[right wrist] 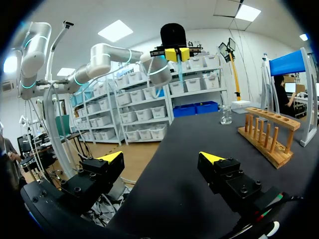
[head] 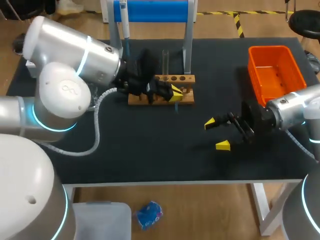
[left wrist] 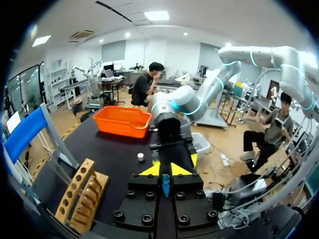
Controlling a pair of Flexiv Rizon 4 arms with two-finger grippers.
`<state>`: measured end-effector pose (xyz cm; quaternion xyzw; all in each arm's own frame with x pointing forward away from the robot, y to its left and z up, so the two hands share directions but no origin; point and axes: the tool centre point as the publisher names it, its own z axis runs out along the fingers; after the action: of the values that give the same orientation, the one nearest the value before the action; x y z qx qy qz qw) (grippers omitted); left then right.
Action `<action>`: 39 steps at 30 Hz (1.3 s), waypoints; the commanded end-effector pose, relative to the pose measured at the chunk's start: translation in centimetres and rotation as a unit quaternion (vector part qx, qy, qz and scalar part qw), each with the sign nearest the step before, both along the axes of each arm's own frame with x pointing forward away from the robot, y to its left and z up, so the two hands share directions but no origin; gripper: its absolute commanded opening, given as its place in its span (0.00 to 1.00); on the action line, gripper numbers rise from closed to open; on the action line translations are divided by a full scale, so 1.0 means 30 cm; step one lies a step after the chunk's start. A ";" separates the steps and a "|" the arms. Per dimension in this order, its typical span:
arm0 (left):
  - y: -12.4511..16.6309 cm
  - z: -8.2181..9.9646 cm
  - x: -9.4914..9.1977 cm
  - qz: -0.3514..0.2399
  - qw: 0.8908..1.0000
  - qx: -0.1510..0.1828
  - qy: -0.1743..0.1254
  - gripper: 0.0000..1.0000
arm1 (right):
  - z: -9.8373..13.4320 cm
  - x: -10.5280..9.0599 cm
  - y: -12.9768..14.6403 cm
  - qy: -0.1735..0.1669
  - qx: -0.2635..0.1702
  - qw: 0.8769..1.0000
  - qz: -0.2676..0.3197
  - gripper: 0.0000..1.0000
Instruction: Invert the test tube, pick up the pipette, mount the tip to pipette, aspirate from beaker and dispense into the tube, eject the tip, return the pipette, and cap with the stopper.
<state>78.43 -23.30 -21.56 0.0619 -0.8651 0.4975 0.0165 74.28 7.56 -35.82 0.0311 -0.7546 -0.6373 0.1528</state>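
Left end effector (head: pixel 173 93) was pinched narrow on a thin teal piece (left wrist: pixel 165 186) beside the wooden rack (head: pixel 175 78), right end effector (head: pixel 217 134) gaped wide over the counter (head: pixel 150 150), and the test tube (head: pixel 165 59) stood upright at the rack, likely light, slick, fragile glass, best gripped gently mid-body.

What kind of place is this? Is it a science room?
Probably a robot lab set up for a chemistry exercise. On the black table are a wooden test tube rack, a glass beaker and a pipette on a blue stand, with the left arm and right arm over it.
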 end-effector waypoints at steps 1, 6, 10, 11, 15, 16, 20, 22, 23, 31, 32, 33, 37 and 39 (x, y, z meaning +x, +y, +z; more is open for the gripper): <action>-0.009 -0.040 0.027 -0.010 1.000 -0.022 0.002 0.00 | -0.001 -0.001 -0.001 0.000 0.000 1.000 0.000 1.00; -0.009 -0.040 0.027 -0.010 1.000 -0.022 0.002 0.00 | -0.001 -0.001 -0.001 0.000 0.000 1.000 0.000 1.00; -0.009 -0.040 0.027 -0.010 1.000 -0.022 0.002 0.00 | -0.001 -0.001 -0.001 0.000 0.000 1.000 0.000 1.00; -0.009 -0.040 0.027 -0.010 1.000 -0.022 0.002 0.00 | -0.001 -0.001 -0.001 0.000 0.000 1.000 0.000 1.00; -0.043 -0.060 0.044 -0.004 1.000 -0.018 0.021 0.00 | 0.007 0.018 0.023 -0.021 -0.005 1.000 -0.005 1.00; -0.051 -0.072 0.042 -0.007 1.000 -0.009 0.028 0.00 | 0.014 0.025 0.030 -0.030 -0.004 1.000 -0.008 1.00; -0.067 -0.105 0.034 0.006 0.999 -0.004 0.046 0.00 | 0.043 0.054 0.059 -0.058 0.009 0.998 -0.015 1.00; -0.076 -0.105 0.025 0.010 0.999 -0.007 0.048 0.00 | 0.052 0.064 0.076 -0.070 0.012 0.997 -0.017 1.00; -0.081 -0.103 0.021 0.010 0.999 -0.008 0.048 0.00 | 0.057 0.068 0.084 -0.074 0.014 0.997 -0.017 1.00; -0.118 -0.111 -0.002 0.013 0.999 -0.006 0.042 0.00 | 0.081 0.099 0.134 -0.084 0.042 0.995 -0.031 1.00; -0.121 -0.111 -0.004 0.013 0.999 -0.005 0.041 0.00 | 0.084 0.102 0.137 -0.081 0.048 0.995 -0.035 1.00; -0.124 -0.114 -0.004 0.008 0.999 -0.006 0.042 0.00 | 0.089 0.107 0.141 -0.079 0.054 0.995 -0.040 1.00; -0.131 -0.132 -0.003 0.010 0.999 0.008 0.043 0.00 | 0.104 0.112 0.164 -0.077 0.062 0.994 -0.038 1.00; -0.133 -0.135 -0.002 0.009 0.999 0.010 0.044 0.00 | 0.112 0.115 0.175 -0.080 0.065 0.994 -0.037 1.00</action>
<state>78.14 -26.69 -25.56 0.0904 -0.8657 0.4899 0.0487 77.42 12.33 -32.48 0.0616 -0.7230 -0.6850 0.0656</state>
